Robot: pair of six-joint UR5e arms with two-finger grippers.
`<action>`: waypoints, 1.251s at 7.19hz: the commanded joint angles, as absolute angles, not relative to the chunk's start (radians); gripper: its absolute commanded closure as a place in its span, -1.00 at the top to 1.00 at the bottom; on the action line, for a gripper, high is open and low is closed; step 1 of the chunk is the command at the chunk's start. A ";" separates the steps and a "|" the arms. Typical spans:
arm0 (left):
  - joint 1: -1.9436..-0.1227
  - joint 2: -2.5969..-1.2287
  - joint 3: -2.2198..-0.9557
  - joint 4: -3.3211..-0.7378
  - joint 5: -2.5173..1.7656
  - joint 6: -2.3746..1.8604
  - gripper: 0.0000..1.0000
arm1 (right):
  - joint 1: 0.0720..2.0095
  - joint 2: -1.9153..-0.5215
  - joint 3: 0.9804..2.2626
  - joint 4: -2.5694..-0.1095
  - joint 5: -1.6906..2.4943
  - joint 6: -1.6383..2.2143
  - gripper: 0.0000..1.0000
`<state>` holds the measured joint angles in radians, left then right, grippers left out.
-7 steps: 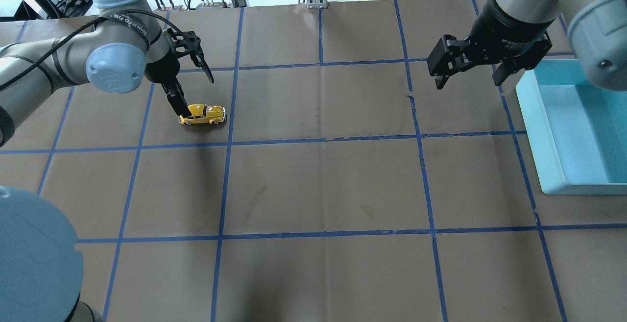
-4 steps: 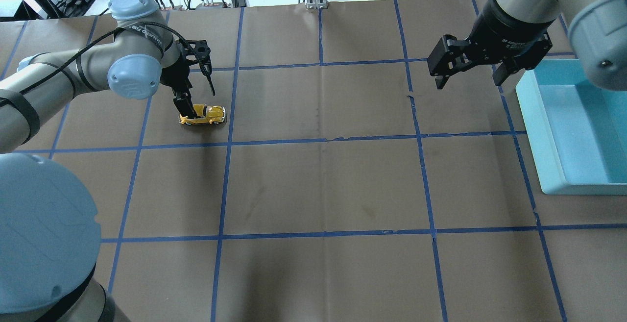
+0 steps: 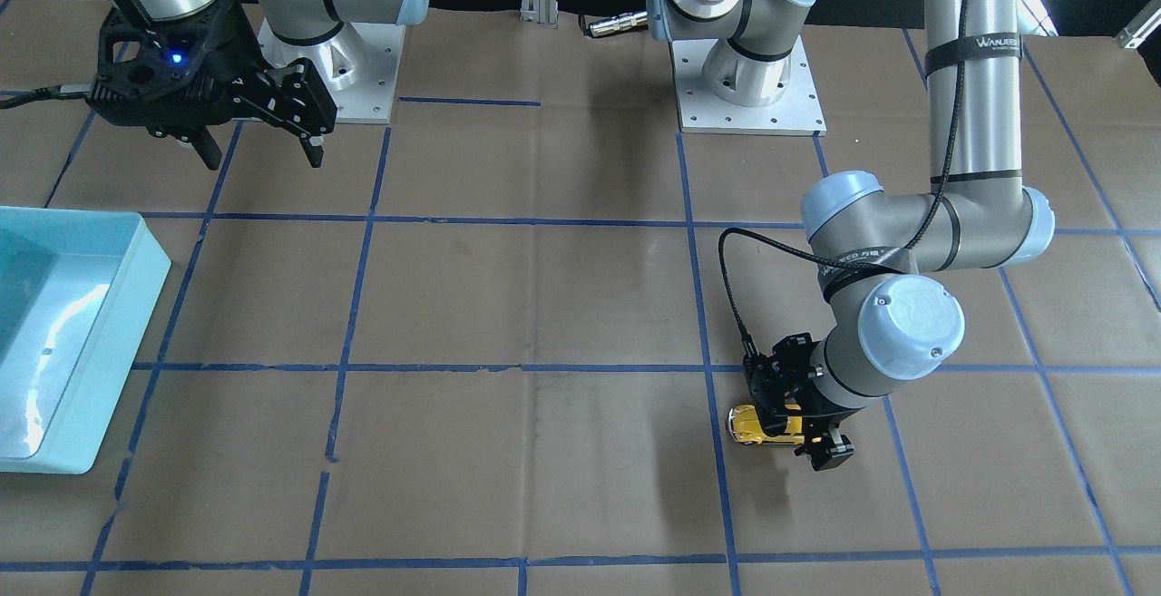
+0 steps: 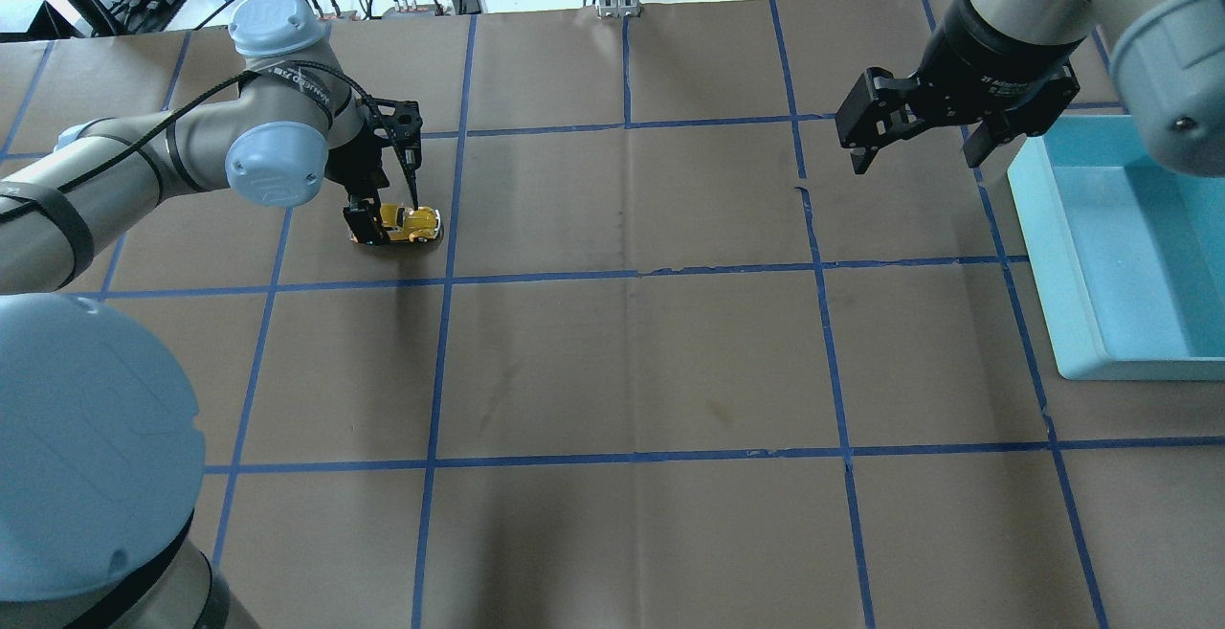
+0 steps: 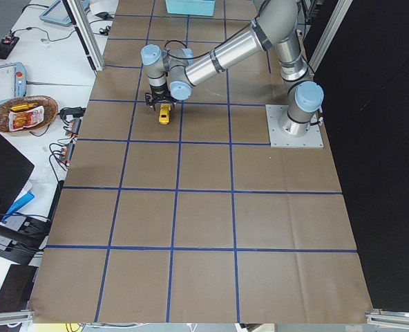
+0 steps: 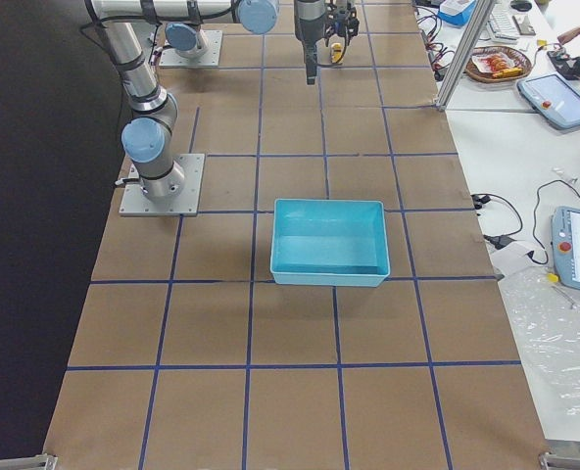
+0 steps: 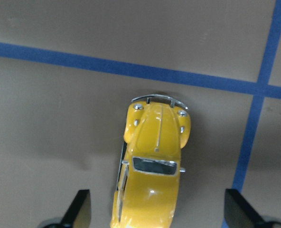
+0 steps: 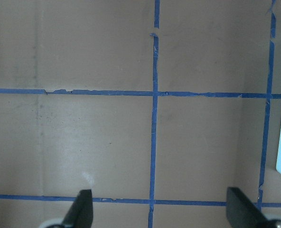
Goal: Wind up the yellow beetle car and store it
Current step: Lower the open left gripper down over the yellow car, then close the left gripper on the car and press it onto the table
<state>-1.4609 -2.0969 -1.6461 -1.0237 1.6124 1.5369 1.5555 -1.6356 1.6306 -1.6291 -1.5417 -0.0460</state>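
Yellow beetle car [image 4: 407, 224]: it stands on its wheels on the table [image 4: 632, 361], well apart from the blue bin [image 4: 1038, 256], at the far end of the table from it on my left-arm side.
Car's heading: in my left wrist view its hood faces a blue tape line [image 7: 131, 69] just ahead of the front bumper.
My left gripper [image 4: 388, 217]: lowered over the car, far from the bin, with my fingers spread wide, one on each side of the car's rear half.
Contact: my left wrist view shows bare table between each fingertip [image 7: 81, 209] and the yellow body, so I am pinching nothing.
My right gripper [image 4: 917, 155]: it hangs above the table just beside the bin's corner, fingers spread and holding nothing.
Under my right gripper: only brown paper and crossing tape lines, with the bin's pale edge at the border of my right wrist view.
Bin: it sits at my right-arm end of the table, and I see nothing inside it.
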 commanded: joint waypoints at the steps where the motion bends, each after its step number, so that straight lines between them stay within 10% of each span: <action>1: -1.459 -2.103 -1.655 -0.994 1.612 1.581 0.99 | 1.555 -1.635 1.631 -1.629 -1.543 -0.046 0.99; 9: -1.460 -2.118 -1.670 -0.965 1.605 1.582 0.96 | 1.555 -1.635 1.631 -1.629 -1.543 -0.046 0.99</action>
